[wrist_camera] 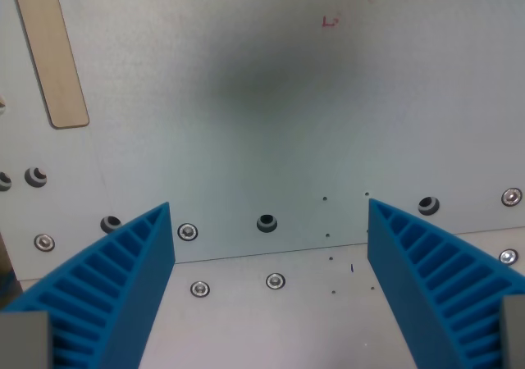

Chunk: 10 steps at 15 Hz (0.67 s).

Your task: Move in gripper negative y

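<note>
Wrist view shows us the gripper (271, 291) spread wide with nothing between its blue fingers (123, 287), hanging over a grey table (246, 123) with a wooden stick (51, 49) far left, so we advise a straight sideways shift at steady height.

Ribbed blue plastic tool (271, 221), matt panel (246, 82)

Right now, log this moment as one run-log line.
gripper: open, empty | below: grey metal plate with screws | wooden stick: wrist view's upper left, untouched
</note>
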{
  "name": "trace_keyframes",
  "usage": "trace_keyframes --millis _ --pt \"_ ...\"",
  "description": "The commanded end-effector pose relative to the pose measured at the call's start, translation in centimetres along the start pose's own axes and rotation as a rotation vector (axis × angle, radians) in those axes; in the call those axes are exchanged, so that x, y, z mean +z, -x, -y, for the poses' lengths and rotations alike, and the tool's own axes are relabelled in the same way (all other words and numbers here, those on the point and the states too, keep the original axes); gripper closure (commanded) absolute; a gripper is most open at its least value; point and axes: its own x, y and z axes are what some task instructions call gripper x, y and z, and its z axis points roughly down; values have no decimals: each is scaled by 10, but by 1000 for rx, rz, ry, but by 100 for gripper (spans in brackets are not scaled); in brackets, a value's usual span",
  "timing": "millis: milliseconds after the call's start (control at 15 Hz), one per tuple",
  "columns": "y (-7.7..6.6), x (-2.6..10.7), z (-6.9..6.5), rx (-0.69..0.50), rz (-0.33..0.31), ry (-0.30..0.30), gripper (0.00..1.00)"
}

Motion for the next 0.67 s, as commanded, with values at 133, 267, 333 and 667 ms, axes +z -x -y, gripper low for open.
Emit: trace_keyframes --millis 133,267,333,667 --pt "0 -2 10 1 -5 0 0" --pt "0 -2 20 1 -5 0 0" --pt "0 -2 25 1 -5 0 0" --pt "0 -2 50 1 -5 0 0"
